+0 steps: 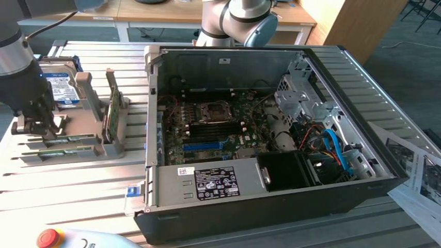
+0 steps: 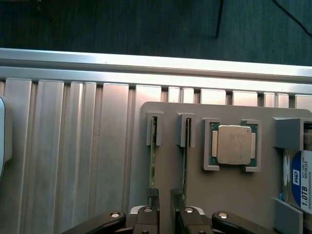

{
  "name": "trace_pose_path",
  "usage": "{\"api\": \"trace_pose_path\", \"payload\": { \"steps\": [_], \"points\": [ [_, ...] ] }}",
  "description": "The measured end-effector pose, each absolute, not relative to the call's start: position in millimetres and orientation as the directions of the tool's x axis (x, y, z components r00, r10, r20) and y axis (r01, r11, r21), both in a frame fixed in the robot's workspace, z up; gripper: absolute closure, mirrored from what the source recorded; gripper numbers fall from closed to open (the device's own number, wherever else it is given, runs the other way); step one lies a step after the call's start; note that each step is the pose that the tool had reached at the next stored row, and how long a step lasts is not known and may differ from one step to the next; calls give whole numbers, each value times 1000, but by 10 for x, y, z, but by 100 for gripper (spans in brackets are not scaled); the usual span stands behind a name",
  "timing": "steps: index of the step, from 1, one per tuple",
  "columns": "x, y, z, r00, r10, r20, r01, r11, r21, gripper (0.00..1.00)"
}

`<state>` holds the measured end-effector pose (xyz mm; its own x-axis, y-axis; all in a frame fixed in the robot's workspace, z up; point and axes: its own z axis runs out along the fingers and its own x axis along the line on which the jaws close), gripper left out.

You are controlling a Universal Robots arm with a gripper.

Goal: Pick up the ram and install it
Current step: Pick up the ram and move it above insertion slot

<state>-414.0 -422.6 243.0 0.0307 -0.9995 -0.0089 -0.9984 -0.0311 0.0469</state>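
Ram [image 2: 151, 165] stands on its long edge in a slot of the grey holder [image 2: 224, 195]. A second stick [image 2: 185, 165] is set the same way just beside it, and each has its far end caught in a small bracket. We judge this upright seating is meant to offer the thin top edge for a pinch from above, with room on both faces.

The end effector [image 2: 165, 192] hangs low over the near ends of the two sticks. Its fingers [image 2: 153, 195] are apart, with bare grey holder showing in the gap. We cannot tell whether either finger touches a stick, and nothing is lifted.

In the exterior view the end effector [image 1: 40, 126] is down at the holder on the desk [image 1: 69, 186], well apart from the open computer case [image 1: 227, 62], so the ram is not yet installed.

Edge-on, the ram reads as a thin green line, long and narrow, and its faces are turned away from us. The holder also keeps a square processor chip [image 2: 234, 144] and a hard drive [image 2: 298, 180].
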Motion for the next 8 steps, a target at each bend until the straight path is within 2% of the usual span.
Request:
{"api": "trace_pose_path", "payload": {
  "steps": [8],
  "points": [
    [-4072, -4239, 2430, 30, -999, -9, -998, -31, 48, 76]
  ]
}}
